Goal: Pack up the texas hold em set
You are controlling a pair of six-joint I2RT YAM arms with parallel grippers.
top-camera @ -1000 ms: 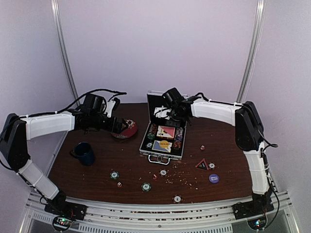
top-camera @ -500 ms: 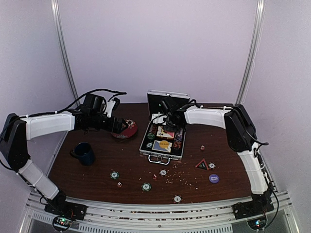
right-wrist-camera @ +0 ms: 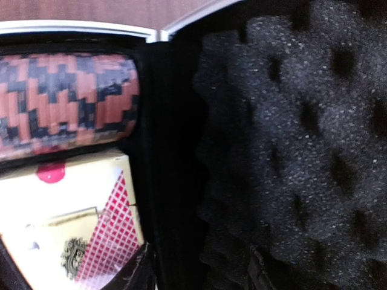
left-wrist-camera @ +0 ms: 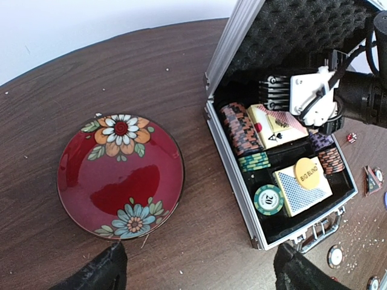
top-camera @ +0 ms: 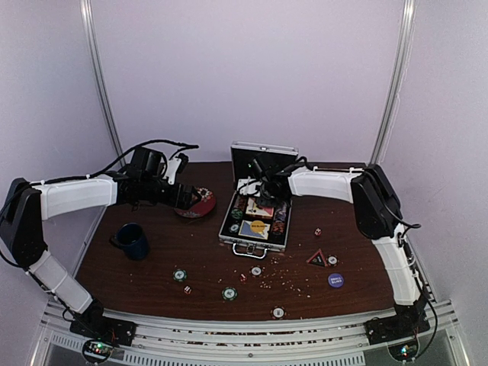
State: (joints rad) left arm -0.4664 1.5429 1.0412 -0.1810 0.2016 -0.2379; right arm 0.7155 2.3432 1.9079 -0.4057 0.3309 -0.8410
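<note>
The right gripper [left-wrist-camera: 273, 90] sits low inside the rear of the open silver case [left-wrist-camera: 225, 148], in the upper right of the left wrist view, just above the pink card box [left-wrist-camera: 275, 124]. In its own view the 2 fingertips [right-wrist-camera: 144, 269] stand part-way apart at the bottom edge with black lining between them. Whether they pinch anything cannot be told. Room there is tight. The foam lid [right-wrist-camera: 290, 151] fills the right of that frame, and a red-and-black chip stack [right-wrist-camera: 66, 103] lies across the upper left, close beside the card box.

The left gripper [left-wrist-camera: 202, 275] hangs with jaws wide and nothing between them. Its tips are at the bottom of its frame, over bare table [left-wrist-camera: 151, 66] between the red plate [left-wrist-camera: 121, 175] and the case's left wall.

The left wrist view best shows the case's contents:
- a green chip stack [left-wrist-camera: 254, 161]
- a blue-backed deck [left-wrist-camera: 302, 193] under a yellow disc [left-wrist-camera: 307, 173]
- a chip marked 20 [left-wrist-camera: 268, 199]
- the metal handle [left-wrist-camera: 317, 232] at the front

Only the top view shows the lower half of the table. There are loose chips [top-camera: 229, 293] at centre, a blue disc [top-camera: 335, 280] at lower right, a die [top-camera: 318, 232] right of the case, and a dark mug [top-camera: 133, 240] at left, well apart from the case.
</note>
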